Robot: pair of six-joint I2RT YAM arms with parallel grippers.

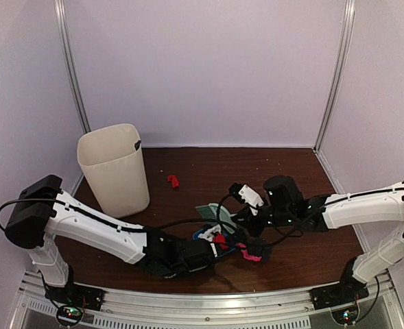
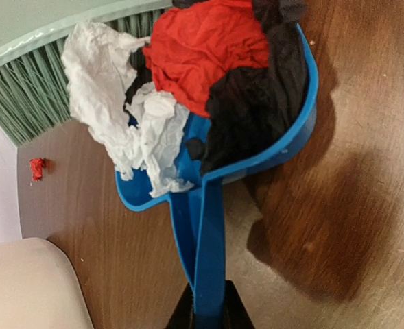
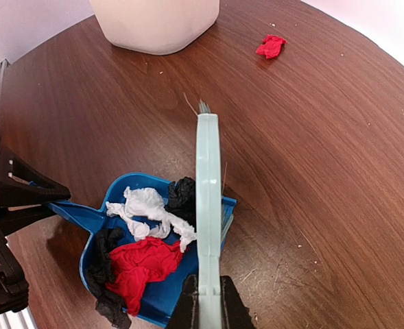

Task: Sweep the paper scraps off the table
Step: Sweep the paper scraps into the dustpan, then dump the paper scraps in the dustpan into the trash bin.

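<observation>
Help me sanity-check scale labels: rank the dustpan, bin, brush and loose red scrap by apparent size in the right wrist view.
1. Dustpan: fills most, though nearest.
2. Bin: cropped at the top edge and farther, so its place against the dustpan is unsure.
3. Brush: edge-on, a thin strip.
4. Red scrap: smallest.

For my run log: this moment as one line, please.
left gripper: shut on blue plastic dustpan; right gripper: shut on pale green hand brush; dustpan: red, white, black paper scraps; brown wooden table: loose red scrap
</observation>
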